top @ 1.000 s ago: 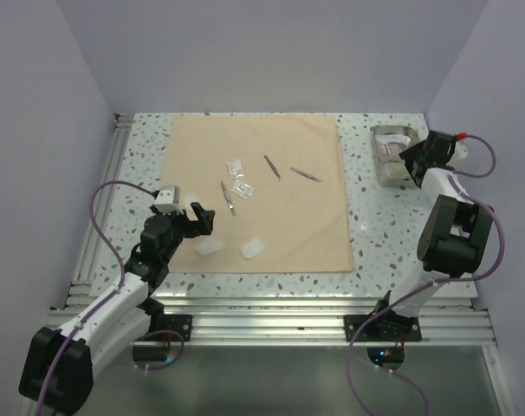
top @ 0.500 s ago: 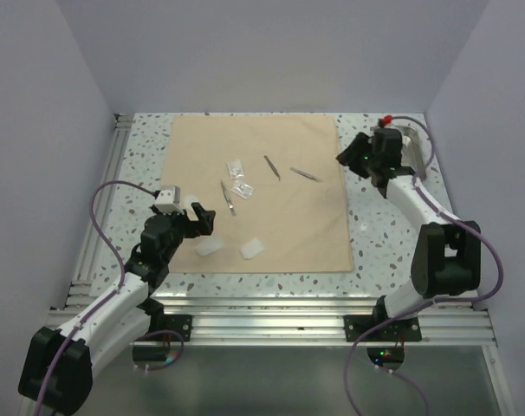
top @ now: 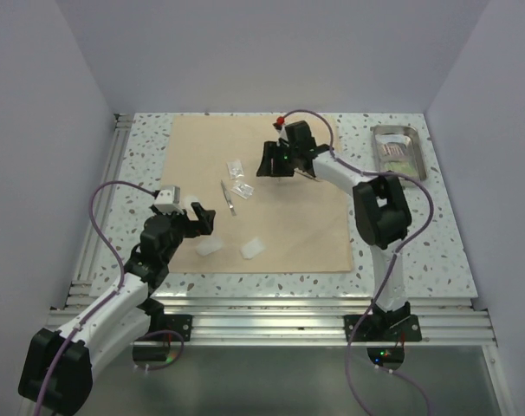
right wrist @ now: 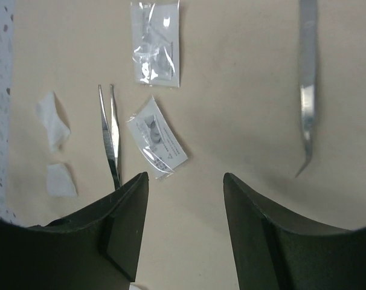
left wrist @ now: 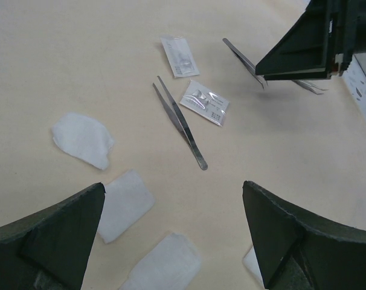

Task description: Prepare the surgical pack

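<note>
The tan cloth lies spread flat on the table. On it lie two clear sachets, tweezers, a thin instrument and white gauze pads. The steel tray sits at the back right, off the cloth, with sachets inside. My right gripper hovers open over the cloth's middle; in its wrist view a sachet and the tweezers lie just ahead, and a curved instrument lies to the right. My left gripper is open and empty over the gauze.
The speckled table has a metal rail along its left edge and walls on three sides. The right arm stretches across the cloth's back right part.
My right arm has swung left from the steel tray to the middle of the cloth, its gripper open. The left arm and the items on the cloth have not moved.
</note>
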Controlling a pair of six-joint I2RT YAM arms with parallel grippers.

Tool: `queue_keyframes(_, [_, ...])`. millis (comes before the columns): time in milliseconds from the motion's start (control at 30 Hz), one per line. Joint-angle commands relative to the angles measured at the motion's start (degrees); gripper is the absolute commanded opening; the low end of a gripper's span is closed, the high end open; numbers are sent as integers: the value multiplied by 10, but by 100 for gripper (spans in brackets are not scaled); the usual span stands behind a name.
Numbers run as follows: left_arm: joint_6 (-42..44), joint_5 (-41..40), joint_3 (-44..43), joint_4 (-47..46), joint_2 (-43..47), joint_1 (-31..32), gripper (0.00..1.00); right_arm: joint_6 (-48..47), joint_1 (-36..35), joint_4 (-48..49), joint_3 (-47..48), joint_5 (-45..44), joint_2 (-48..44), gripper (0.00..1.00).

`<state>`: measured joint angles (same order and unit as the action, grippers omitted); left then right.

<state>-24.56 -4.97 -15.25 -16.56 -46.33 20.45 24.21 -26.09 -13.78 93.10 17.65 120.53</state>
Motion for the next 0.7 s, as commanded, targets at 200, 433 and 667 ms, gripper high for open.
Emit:
queue_keyframes(200, [7,-12,-18,-8,5,6,100,3,-25,-27,98,101,103,55])
queue_keyframes(433, [7,-14,-20,-4,6,6,100,19,-31,-13,96,115,129,48])
queue_keyframes(667, [7,-15,-22,-1,6,6,100,24,-35,-8,100,126,145,44])
